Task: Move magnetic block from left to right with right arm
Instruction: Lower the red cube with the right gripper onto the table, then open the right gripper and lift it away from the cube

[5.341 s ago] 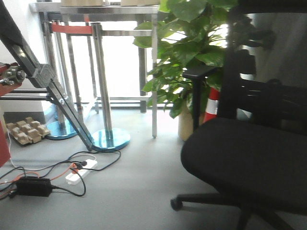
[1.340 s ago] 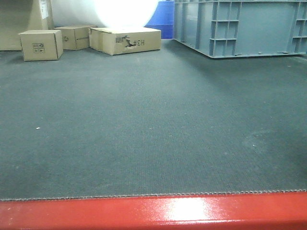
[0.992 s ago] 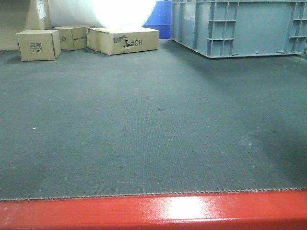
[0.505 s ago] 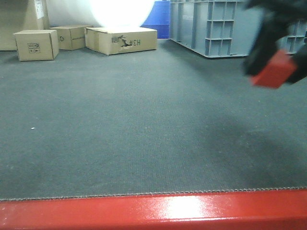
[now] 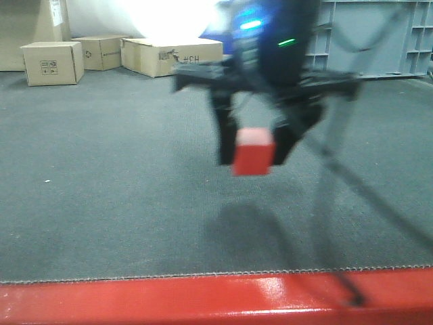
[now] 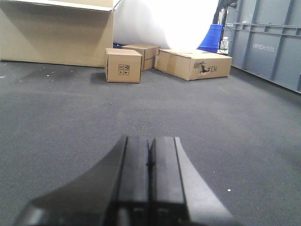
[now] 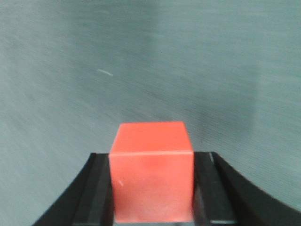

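The magnetic block [image 5: 253,152] is a small matte red cube held in the air above the grey carpet, near the middle of the front view. My right gripper [image 5: 253,150] is shut on it, one dark finger on each side; the right wrist view shows the magnetic block [image 7: 151,172] filling the gap between the black fingers. The right arm [image 5: 277,51] is blurred with motion and hangs down from above. My left gripper [image 6: 150,162] is shut with its two black fingers pressed together and nothing between them; it does not show in the front view.
Tan cardboard boxes [image 5: 53,62] [image 5: 177,57] stand at the far left and back, and show again as boxes [image 6: 123,65] in the left wrist view. A large grey-blue crate [image 5: 379,37] fills the back right. A glossy red rim [image 5: 216,301] runs along the near edge.
The right arm has swept leftward from the right edge to the middle of the view, carrying the red block lower and farther from the camera. Before that it was out of view.
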{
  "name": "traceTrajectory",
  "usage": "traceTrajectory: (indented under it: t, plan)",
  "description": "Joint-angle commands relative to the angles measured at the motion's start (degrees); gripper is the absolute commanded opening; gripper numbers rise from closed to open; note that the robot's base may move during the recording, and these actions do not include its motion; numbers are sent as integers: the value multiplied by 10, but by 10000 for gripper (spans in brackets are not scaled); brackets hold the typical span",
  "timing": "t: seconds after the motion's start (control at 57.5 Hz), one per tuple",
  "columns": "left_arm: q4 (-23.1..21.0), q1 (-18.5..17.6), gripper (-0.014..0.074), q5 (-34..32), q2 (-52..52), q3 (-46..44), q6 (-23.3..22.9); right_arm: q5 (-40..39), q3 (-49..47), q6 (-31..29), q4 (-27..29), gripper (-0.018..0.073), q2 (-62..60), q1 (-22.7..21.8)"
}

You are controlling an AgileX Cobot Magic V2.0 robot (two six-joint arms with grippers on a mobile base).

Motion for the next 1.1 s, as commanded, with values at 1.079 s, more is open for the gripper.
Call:
traceTrajectory:
  t: [1.079]
  plan:
    - [-4, -2, -126, -52, -6, 4, 1, 25, -91, 23, -19, 608, -14, 13]
